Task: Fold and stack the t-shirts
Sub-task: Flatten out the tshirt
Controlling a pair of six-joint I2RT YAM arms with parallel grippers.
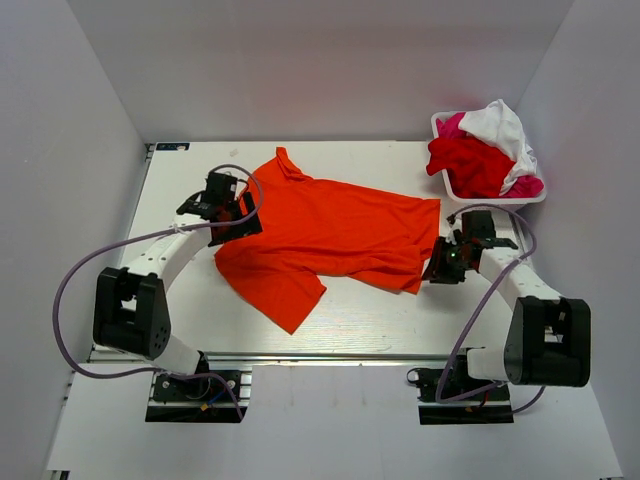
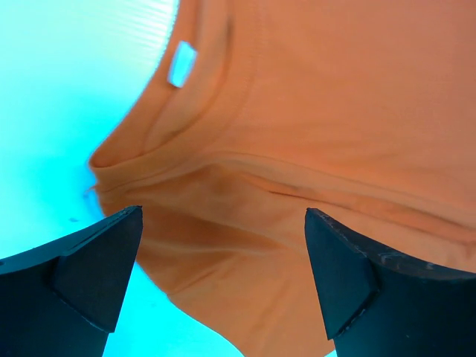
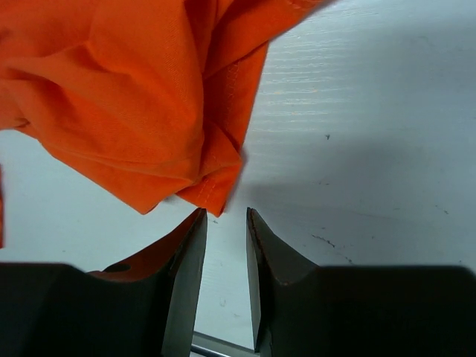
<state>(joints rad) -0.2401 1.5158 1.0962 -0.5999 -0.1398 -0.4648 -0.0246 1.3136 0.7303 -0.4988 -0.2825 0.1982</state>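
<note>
The bright orange t-shirt (image 1: 330, 235) lies spread and wrinkled on the white table, collar at the far left, one sleeve pointing to the near edge. My left gripper (image 1: 235, 215) hovers over its collar side with the jaws wide open; the left wrist view shows the gripper (image 2: 223, 210) above the orange cloth (image 2: 320, 111) and its white neck label (image 2: 181, 63). My right gripper (image 1: 440, 262) sits at the shirt's right hem corner. In the right wrist view the gripper (image 3: 227, 211) has a narrow empty gap, with the hem corner (image 3: 219, 195) just ahead of the fingertips.
A white basket (image 1: 445, 185) at the far right holds the red t-shirt (image 1: 470, 165), the white t-shirt (image 1: 500, 125) and the magenta-pink t-shirt (image 1: 452, 125). Grey walls enclose the table on three sides. Cables loop from both arms.
</note>
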